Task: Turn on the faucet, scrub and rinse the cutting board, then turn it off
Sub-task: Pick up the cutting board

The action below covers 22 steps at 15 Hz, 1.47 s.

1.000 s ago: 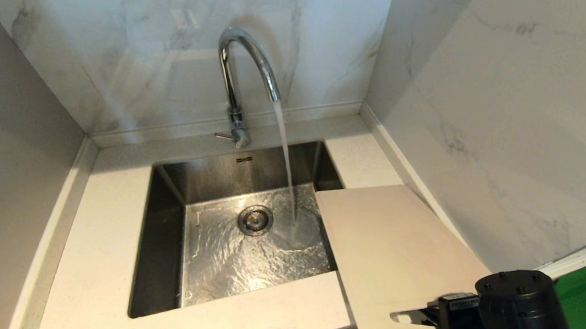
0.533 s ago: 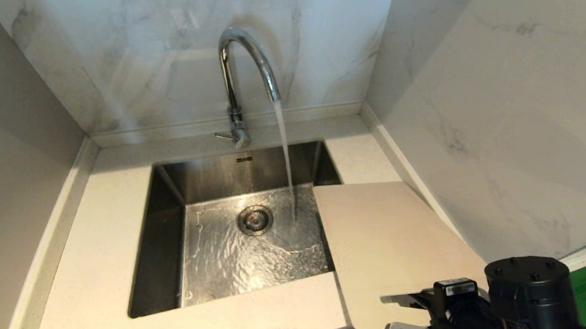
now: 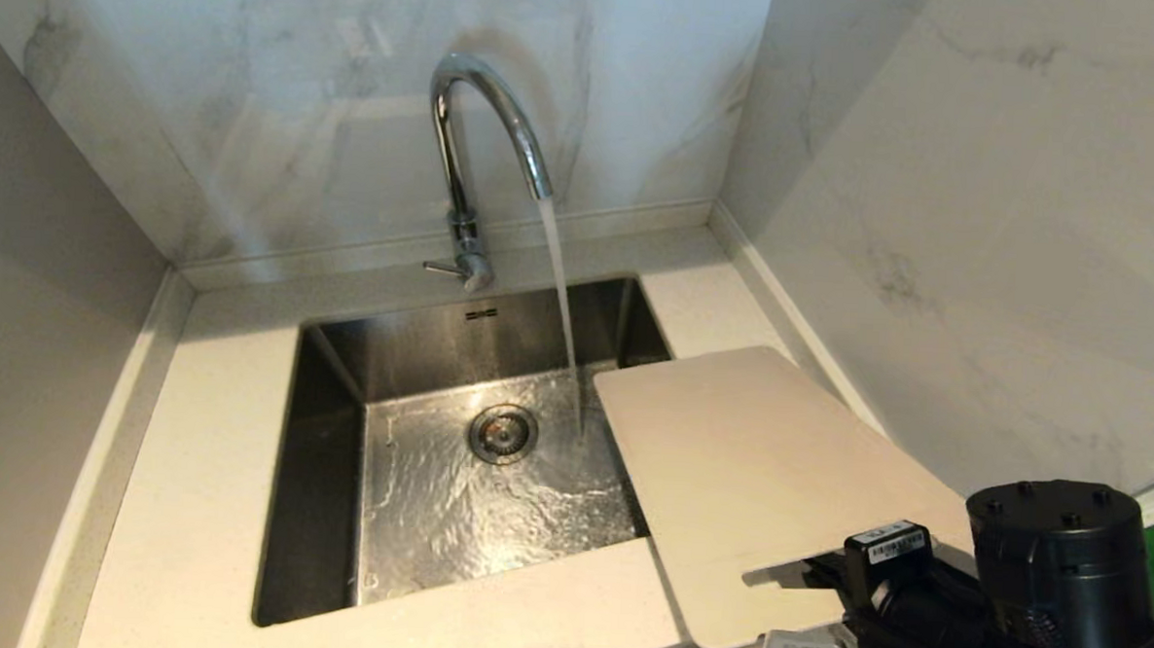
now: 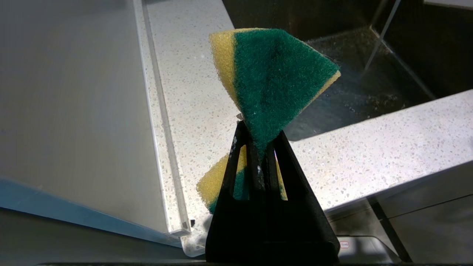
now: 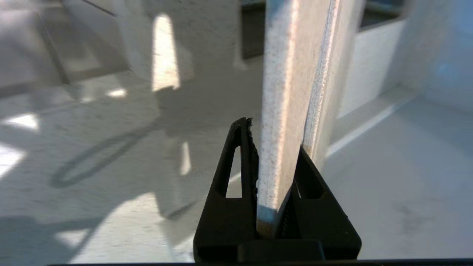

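The cutting board [image 3: 755,478] has swung leftward toward the running faucet [image 3: 478,135] — pinched edge-on by the right gripper [image 5: 275,173]. Left gripper [image 4: 258,162] clamps the sponge [image 4: 273,77]. Next — probably carrying it ahead into the stream.

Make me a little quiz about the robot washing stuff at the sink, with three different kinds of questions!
1. True or false: water is running from the faucet into the sink.
2. What does the left gripper hold? A) a cup B) a green and yellow sponge C) nothing
3. Fill in: the right gripper is clamped on the edge of the ____.

Key:
1. True; the stream lands near the drain, just beside the board's far corner.
2. B
3. cutting board, which is held tilted, partly over the sink's right side.
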Tool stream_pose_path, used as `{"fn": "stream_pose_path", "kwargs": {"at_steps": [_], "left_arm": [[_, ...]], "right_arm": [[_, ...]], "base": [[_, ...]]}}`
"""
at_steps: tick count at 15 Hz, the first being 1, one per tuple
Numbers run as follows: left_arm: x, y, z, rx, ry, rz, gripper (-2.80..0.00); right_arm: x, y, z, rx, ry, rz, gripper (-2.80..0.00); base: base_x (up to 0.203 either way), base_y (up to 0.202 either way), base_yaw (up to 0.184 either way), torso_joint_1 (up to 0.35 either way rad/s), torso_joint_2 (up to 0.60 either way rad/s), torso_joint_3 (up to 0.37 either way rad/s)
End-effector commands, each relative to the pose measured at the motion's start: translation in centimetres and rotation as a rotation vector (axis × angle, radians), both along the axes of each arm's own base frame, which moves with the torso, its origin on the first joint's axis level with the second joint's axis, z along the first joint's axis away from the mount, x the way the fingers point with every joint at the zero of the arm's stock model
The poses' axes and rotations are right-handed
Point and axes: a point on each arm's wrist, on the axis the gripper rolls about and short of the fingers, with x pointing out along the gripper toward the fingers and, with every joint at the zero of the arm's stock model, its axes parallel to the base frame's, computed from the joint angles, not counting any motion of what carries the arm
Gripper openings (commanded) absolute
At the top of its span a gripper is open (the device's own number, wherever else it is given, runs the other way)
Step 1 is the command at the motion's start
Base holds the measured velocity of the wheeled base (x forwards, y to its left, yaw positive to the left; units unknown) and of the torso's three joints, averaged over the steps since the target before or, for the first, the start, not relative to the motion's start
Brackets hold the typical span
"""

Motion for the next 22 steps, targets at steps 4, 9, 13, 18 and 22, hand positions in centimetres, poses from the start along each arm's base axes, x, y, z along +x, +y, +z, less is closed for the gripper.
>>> {"fn": "stream_pose_path", "kwargs": {"at_steps": [4,9,13,18,22], "left_arm": [[0.0,0.0,0.0,0.0,0.0,0.0,-2.8],[0.0,0.0,0.0,0.0,0.0,0.0,-2.8],[0.0,0.0,0.0,0.0,0.0,0.0,-2.8],[0.0,0.0,0.0,0.0,0.0,0.0,-2.8],[0.0,0.0,0.0,0.002,-0.001,0.0,-2.8]], "right_arm": [[0.0,-0.2,0.5,-0.023,-0.04,0.045,-2.8],[1.0,-1.0,1.9,0.011,-0.079,0.119,-2.8],[0.7,-1.1,2.4,0.003,-0.11,0.152,-2.8],[0.4,-1.1,2.3,0.026,-0.102,0.213,-2.8],[0.1,-1.0,1.9,0.055,-0.076,0.284,-2.8]], "base": [[0.0,0.0,0.0,0.0,0.0,0.0],[0.0,0.0,0.0,0.0,0.0,0.0],[0.0,0.0,0.0,0.0,0.0,0.0],[0.0,0.0,0.0,0.0,0.0,0.0],[0.0,0.0,0.0,0.0,0.0,0.0]]}}
